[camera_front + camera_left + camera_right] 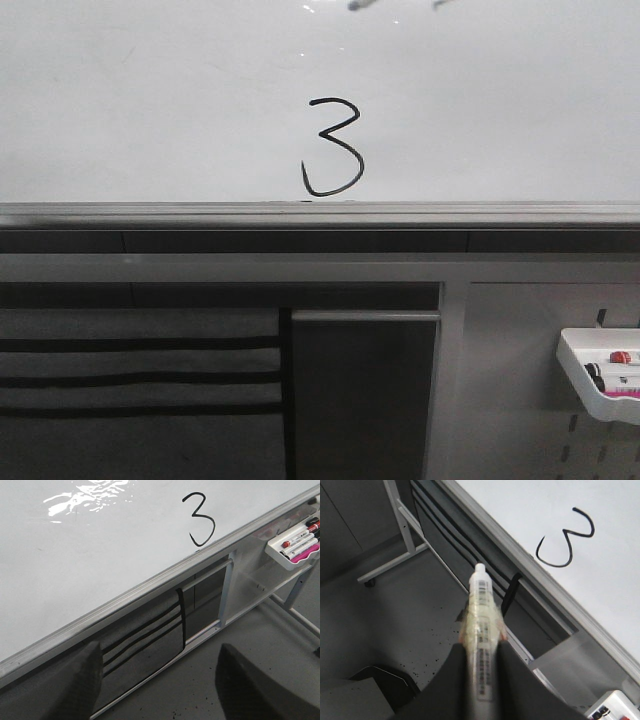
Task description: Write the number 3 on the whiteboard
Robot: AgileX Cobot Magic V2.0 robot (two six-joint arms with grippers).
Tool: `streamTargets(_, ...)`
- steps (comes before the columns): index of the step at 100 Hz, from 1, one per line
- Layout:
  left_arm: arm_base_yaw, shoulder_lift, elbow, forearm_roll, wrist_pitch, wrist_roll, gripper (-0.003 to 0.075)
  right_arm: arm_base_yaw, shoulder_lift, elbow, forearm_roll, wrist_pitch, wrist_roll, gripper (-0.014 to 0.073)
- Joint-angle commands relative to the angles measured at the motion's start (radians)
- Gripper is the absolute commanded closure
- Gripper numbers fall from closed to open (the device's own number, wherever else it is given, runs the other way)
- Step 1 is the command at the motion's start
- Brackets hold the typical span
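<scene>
A thin black number 3 (333, 148) with a curled lower hook stands low on the glossy whiteboard (150, 100), just above the grey ledge (320, 214). It also shows in the left wrist view (200, 519) and in the right wrist view (566, 536). My right gripper (482, 652) is shut on a white marker (481, 607) wrapped in tape; its tip is off the board, over the floor below the ledge. My left gripper (160, 680) is open and empty, below the ledge. Neither gripper shows in the front view.
A small white tray (600, 380) with markers hangs on the grey pegboard panel (510, 400) at the lower right; it also shows in the left wrist view (295, 545). A grey fabric pocket panel (140, 380) and the stand's metal frame (400, 525) lie below the ledge.
</scene>
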Motion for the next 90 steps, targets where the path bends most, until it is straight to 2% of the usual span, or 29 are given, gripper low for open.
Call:
streamTargets(1,0.003,0.0,-0.027,-0.011,-0.078,-0.011,0.0281,0.002,-0.057,0.015,0.001,-0.058,-0.025,0.065)
streamTargets(23,0.003,0.0,-0.027,-0.028,-0.088,-0.011,0.0281,0.002,-0.087,0.078,0.001,-0.093,-0.041,0.065)
streamTargets(34,0.003,0.007,-0.027,-0.054,-0.091,-0.002,0.0281,0.002,-0.079,0.088,0.001,-0.125,-0.113,0.065)
streamTargets(41,-0.001,0.028,-0.027,-0.093,-0.09,0.085,0.0281,0.005,-0.069,0.088,0.001,-0.145,-0.206,0.065)
streamTargets(63,-0.06,0.169,-0.036,-0.343,-0.085,0.502,0.0281,0.083,-0.027,0.088,0.001,-0.235,-0.427,0.065)
streamTargets(69,-0.091,0.212,-0.053,-0.361,-0.076,0.552,0.0281,0.11,-0.018,0.088,0.001,-0.24,-0.469,0.065)
streamTargets(90,-0.241,0.374,-0.139,-0.365,-0.074,0.673,0.0281,0.169,0.012,0.088,0.001,-0.275,-0.476,0.065)
